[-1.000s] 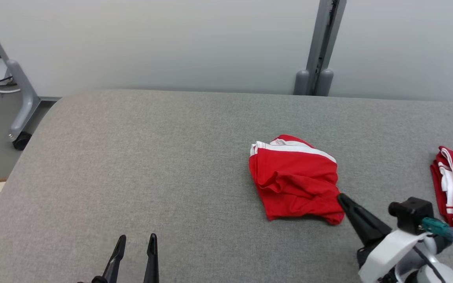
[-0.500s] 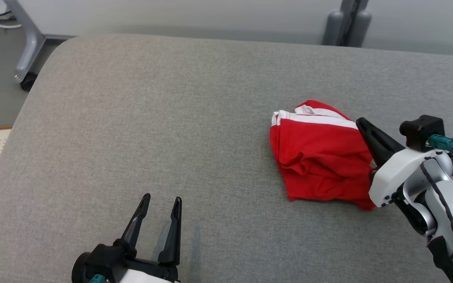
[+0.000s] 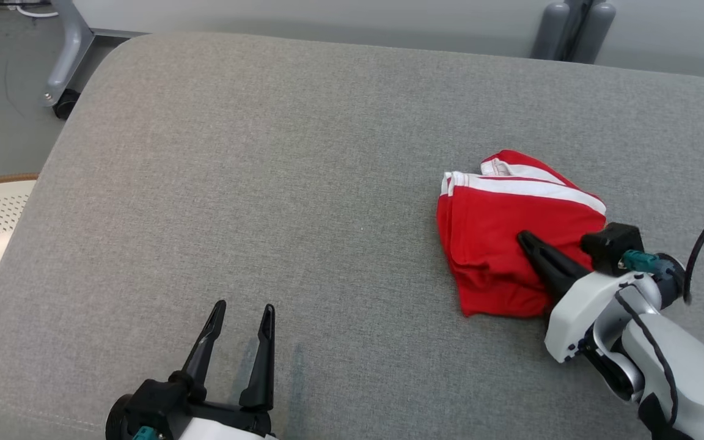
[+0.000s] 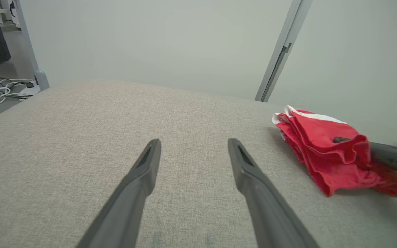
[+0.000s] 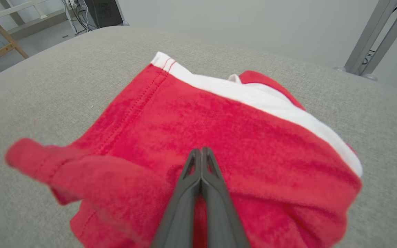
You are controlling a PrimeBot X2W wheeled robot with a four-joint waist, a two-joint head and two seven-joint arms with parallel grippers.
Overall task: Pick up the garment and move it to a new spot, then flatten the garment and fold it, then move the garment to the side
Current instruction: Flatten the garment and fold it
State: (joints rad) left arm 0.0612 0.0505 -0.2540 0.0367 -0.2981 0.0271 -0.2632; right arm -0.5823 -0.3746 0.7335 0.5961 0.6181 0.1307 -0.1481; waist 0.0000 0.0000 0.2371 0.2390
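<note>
Touching garment (image 3: 486,220), closed right pincer (image 3: 521,236)

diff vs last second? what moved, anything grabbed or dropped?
The right claw, shut throughout, swung from the garment's near right corner, along its right edge, onto its middle; whether it pinches cloth is unclear. The head camera shifted. The garment stayed on the table in much the same heap; the left claw stayed open.
</note>
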